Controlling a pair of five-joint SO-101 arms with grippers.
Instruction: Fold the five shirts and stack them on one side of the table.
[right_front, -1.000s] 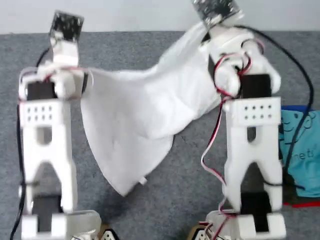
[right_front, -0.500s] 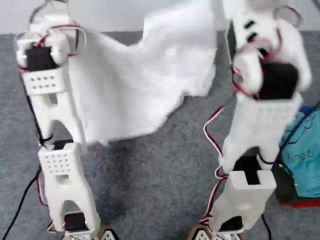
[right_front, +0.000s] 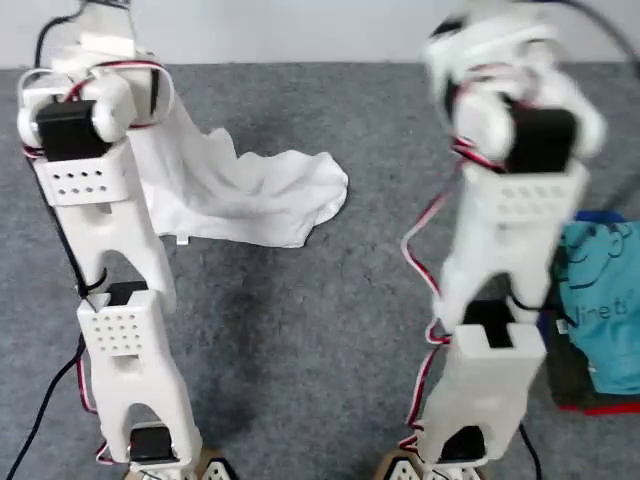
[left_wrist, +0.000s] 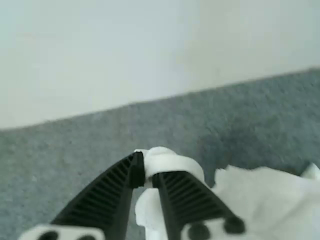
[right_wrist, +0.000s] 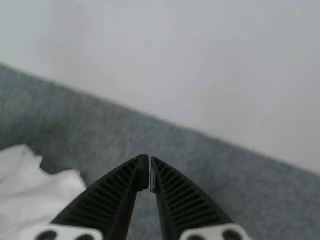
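A white shirt (right_front: 250, 190) lies crumpled on the grey table at the back left, one end rising to the left arm (right_front: 90, 170). My left gripper (left_wrist: 146, 169) is shut on a bunch of that white shirt (left_wrist: 165, 162), high above the table near the back wall. Held high at the back right, my right gripper (right_wrist: 149, 172) is shut with nothing between its fingers. The loose end of the white shirt (right_wrist: 25, 205) lies off to one side below it. The right arm (right_front: 510, 200) stands apart from the cloth.
A teal shirt (right_front: 605, 300) lies at the table's right edge on a dark and red stack. Bare grey carpet (right_front: 320, 330) covers the table between the two arm bases. A pale wall (left_wrist: 150, 45) runs along the back edge.
The shirt was stretched in the air between both grippers. The right gripper has let go, and that end has dropped onto the table while the left keeps its hold.
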